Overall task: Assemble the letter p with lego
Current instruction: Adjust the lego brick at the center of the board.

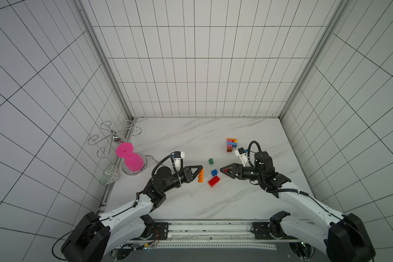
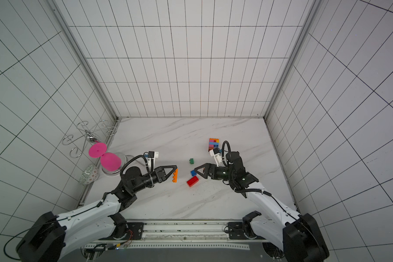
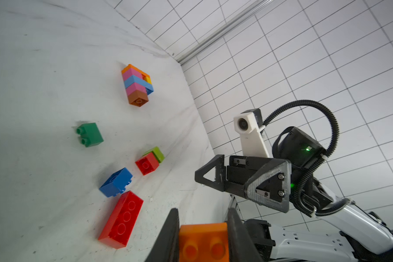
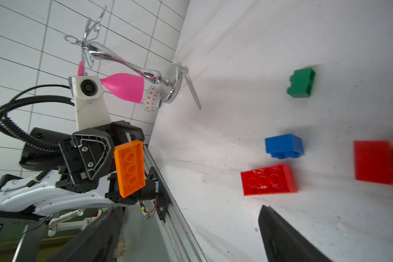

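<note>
Reference for all positions: the long red brick (image 1: 214,181), lying on the marble table (image 1: 191,140) between the two arms.

Left gripper (image 1: 199,170): jaws clamped on the orange brick (image 4: 129,167), just to the left-arm side of the reference. The grip is across the brick's narrow width, so studs and hollow underside are both uncovered, with the underside turned toward the other arm. Judgement: held this way so either face can be mated. The brick looks clear of the table, but this is not certain.

Right gripper (image 1: 224,170): jaws wide apart with nothing between them, just to the right-arm side of the reference. Judgement: poised to take a loose piece or receive the orange one.

Pink cup (image 1: 131,158): well apart from the reference, by the left wall. It is not part of the build.

Stack (image 1: 231,144): orange, pink, blue, pink and brown layers with a blue and yellow offshoot, well beyond the reference toward the back wall. It appears to lie on its side. Judgement: this is the partial P, parked out of the traffic and unfinished while bricks lie loose.

Blue brick (image 1: 214,172): just beside the reference on the back-wall side.

Green brick (image 1: 211,161): farther the same way, near.

Small red brick (image 3: 146,166), with a lime brick (image 3: 157,153) touching it: near the reference, at the right gripper's tips. Contact with the gripper cannot be told.
</note>
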`<state>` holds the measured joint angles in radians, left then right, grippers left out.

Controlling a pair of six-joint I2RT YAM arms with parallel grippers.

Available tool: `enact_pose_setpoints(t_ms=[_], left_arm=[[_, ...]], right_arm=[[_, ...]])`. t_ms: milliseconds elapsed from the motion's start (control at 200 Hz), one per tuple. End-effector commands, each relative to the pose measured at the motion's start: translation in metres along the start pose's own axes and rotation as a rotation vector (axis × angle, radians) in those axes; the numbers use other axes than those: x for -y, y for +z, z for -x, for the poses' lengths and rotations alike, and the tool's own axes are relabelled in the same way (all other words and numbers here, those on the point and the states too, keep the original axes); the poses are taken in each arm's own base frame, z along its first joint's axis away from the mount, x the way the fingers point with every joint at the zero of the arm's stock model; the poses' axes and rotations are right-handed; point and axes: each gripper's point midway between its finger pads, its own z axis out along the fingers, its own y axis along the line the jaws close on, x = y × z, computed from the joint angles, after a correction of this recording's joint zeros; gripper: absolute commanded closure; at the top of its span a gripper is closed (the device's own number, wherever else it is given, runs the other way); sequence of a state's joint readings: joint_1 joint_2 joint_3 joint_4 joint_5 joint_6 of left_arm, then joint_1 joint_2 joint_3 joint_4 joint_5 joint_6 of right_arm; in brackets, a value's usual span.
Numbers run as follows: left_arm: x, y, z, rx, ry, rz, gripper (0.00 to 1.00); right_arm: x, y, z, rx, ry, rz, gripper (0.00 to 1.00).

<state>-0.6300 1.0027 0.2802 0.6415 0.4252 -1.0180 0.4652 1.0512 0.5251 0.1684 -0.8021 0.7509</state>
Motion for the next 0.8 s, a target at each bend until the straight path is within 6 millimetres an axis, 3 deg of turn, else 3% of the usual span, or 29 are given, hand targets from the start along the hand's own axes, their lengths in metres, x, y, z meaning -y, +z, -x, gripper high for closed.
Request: enact_pose_setpoints(t_ms=[0, 245, 565, 795], left_arm=[[0.042, -0.009, 0.007, 0.035, -0.038, -0.227, 0.77], [0.052, -0.019, 0.006, 0.064, -0.107, -0.361, 0.78], [0.046, -0.02, 0.005, 0.085, -0.124, -0.367, 0.79], [0.039, -0.022, 0.003, 0.099, -0.119, -0.335, 0.79]], right_arm=[[-0.05, 0.005, 0.004, -0.011, -0.043, 0.205, 0.03], [-0.088, 0.022, 0.0, -0.095, -0.045, 0.344, 0.11], [-0.116, 0.05, -0.036, -0.218, -0.103, 0.427, 0.25], [-0.123, 0.061, -0.046, -0.256, -0.128, 0.424, 0.28]])
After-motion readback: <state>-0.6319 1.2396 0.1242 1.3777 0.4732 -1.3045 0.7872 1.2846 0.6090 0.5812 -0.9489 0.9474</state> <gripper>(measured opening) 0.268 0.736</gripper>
